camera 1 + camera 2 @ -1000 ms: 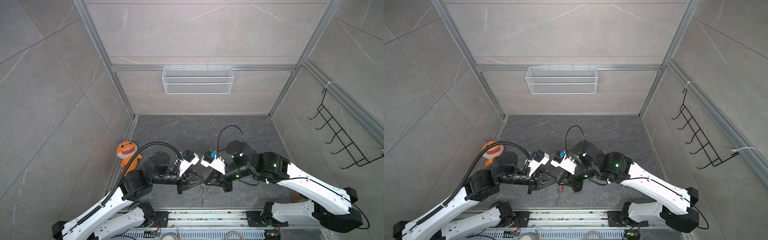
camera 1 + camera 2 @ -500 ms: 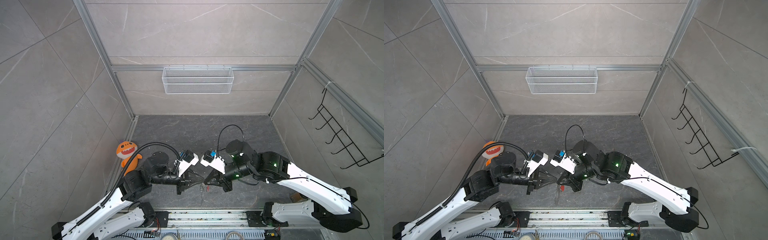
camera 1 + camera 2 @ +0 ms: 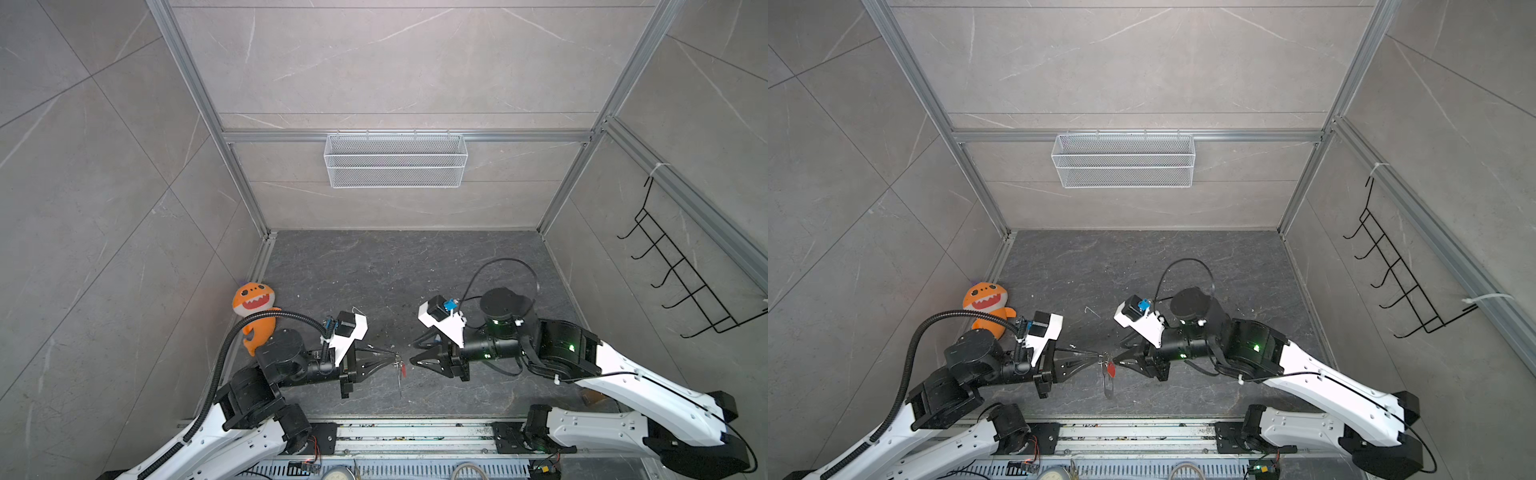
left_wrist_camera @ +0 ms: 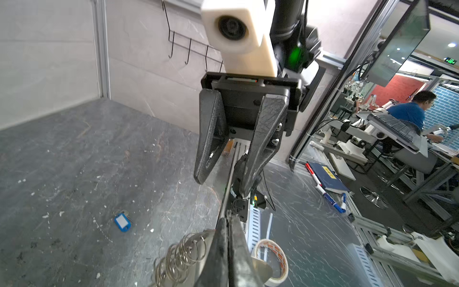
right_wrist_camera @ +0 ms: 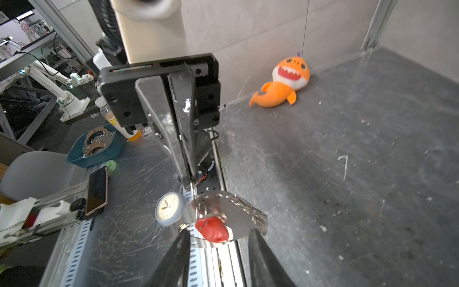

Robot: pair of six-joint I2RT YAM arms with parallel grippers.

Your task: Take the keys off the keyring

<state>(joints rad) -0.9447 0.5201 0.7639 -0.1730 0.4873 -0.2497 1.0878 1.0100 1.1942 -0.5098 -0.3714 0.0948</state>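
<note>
So the thin silver metal keyring (image 4: 185, 251) is hanging in the air near the front edge of the cell. The left gripper (image 4: 227, 223) has it pinched, jaws squeezed right together on the wire, with a few silver loops fanned out just beside the fingertips. Its flat grey oval fob (image 5: 233, 221) dangles below the pinch. The red-orange tagged key (image 5: 212, 229) is on the ring too, sitting against the fob. The blue tagged key (image 4: 122, 222) is off the ring, lying flat on the dark stone-look floor (image 3: 374, 270) well apart from everything. The right gripper (image 4: 223, 181) points straight at the left one, tips close to the keyring but not touching it as far as I can tell. Its jaws are spread with nothing between them. Over by the left wall there's an orange plush shark toy (image 3: 253, 309) on the floor behind the left arm.
</note>
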